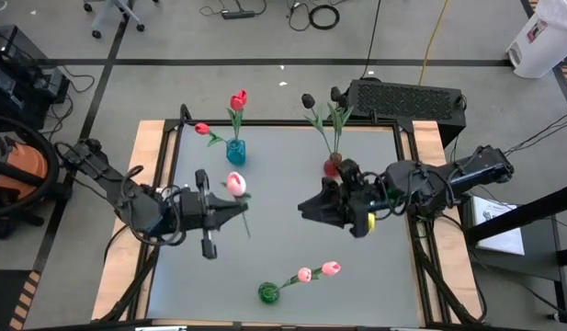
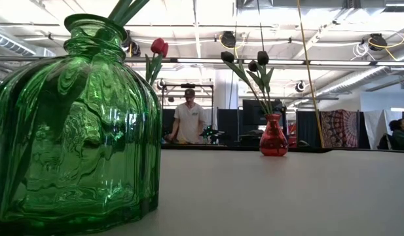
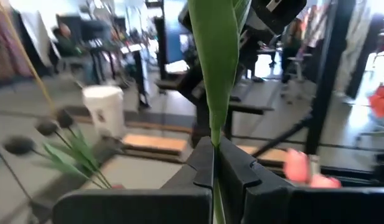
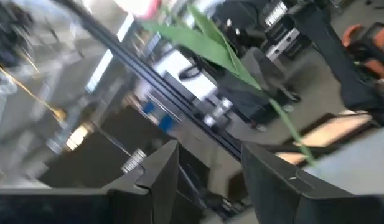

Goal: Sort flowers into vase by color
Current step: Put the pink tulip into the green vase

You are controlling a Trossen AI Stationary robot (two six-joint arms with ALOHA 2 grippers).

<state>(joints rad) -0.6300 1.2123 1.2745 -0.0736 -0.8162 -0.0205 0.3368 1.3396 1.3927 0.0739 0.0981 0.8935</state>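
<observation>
My left gripper (image 1: 242, 211) hovers over the table's left middle, shut on a pink tulip (image 1: 235, 183). My right gripper (image 1: 304, 208) faces it from the right, open, with nothing between its fingers (image 4: 168, 171); its wrist view shows the tulip's leaf (image 4: 211, 38) ahead. A blue vase (image 1: 235, 152) at the far left holds red tulips (image 1: 238, 99). A red vase (image 1: 333, 167) at the far middle holds black tulips (image 1: 308, 100). Two pink tulips (image 1: 317, 271) stick out of a green vase (image 1: 268, 292) near the front edge. My left gripper pinches the pink tulip's green stem (image 3: 214, 138) between its two fingers, just below a long leaf (image 3: 213, 56). The fingers come level from the table's left and lie across the stem. The tulip is lifted clear of the table, its free stem end (image 1: 249, 232) below the fingers.
The green vase (image 2: 71, 131) fills the low view's left. A black box (image 1: 407, 99) lies beyond the table's far right corner. A person (image 2: 188, 121) stands in the room behind. Bare grey tabletop (image 1: 292, 248) lies between the vases.
</observation>
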